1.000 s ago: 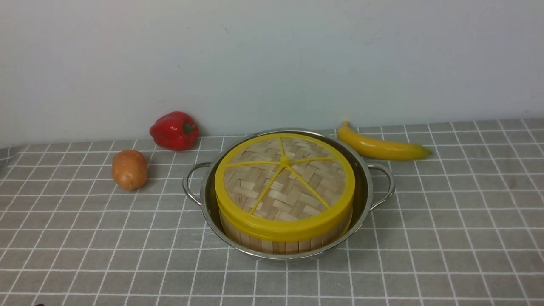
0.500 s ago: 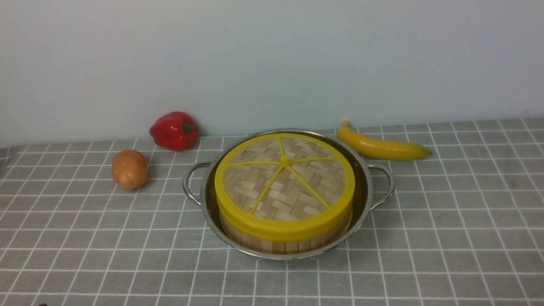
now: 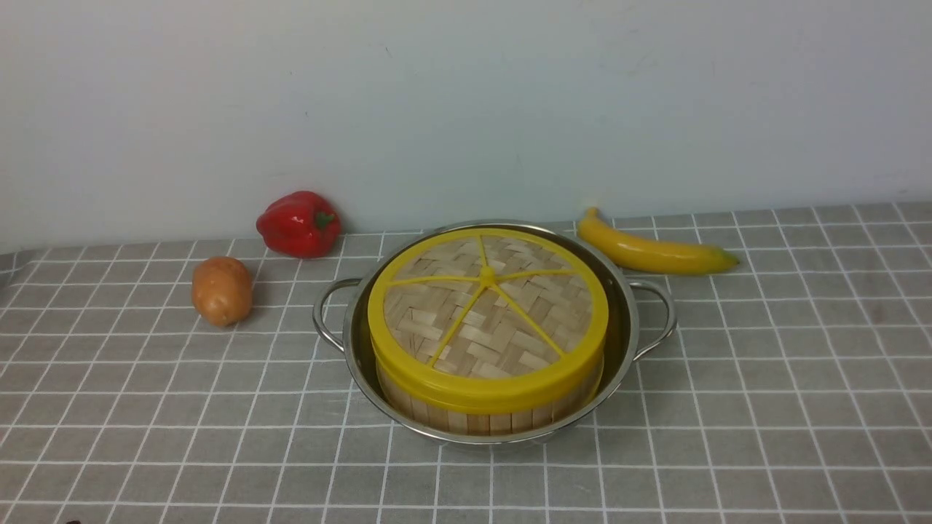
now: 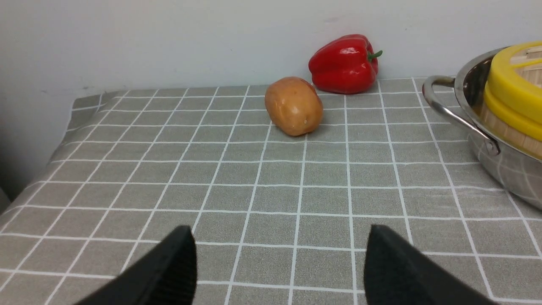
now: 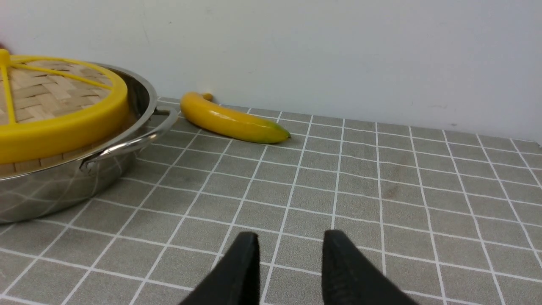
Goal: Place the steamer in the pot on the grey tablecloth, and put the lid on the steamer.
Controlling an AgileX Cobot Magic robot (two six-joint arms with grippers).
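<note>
1. With the lid (image 3: 486, 313) seated on the steamer (image 3: 489, 411) and the steamer sitting inside the pot (image 3: 626, 320) at the centre of the front view, the job looks done; I judge that only a check of the fit is left.
2. To finish well, both arms should keep clear of the pot's loop handles, since a nudge could tip the lid off its yellow rim.
3. The left pincer (image 4: 279, 258) has its jaws spread wide with nothing between them, high over the grey tablecloth (image 3: 764, 407), well apart from the pot at the right edge of its view.
4. The right pincer (image 5: 290, 262) has its jaws only narrowly parted, also empty, with the pot at the left of its view.
5. The counter wears the gridded cloth smoothly, with a slight rumple at its far left edge.
6. A red pepper (image 3: 298, 223) and a potato (image 3: 222, 290) lie left of the pot; a banana (image 3: 655, 249) lies at upper right, near a plain pale wall (image 3: 466, 102).
</note>
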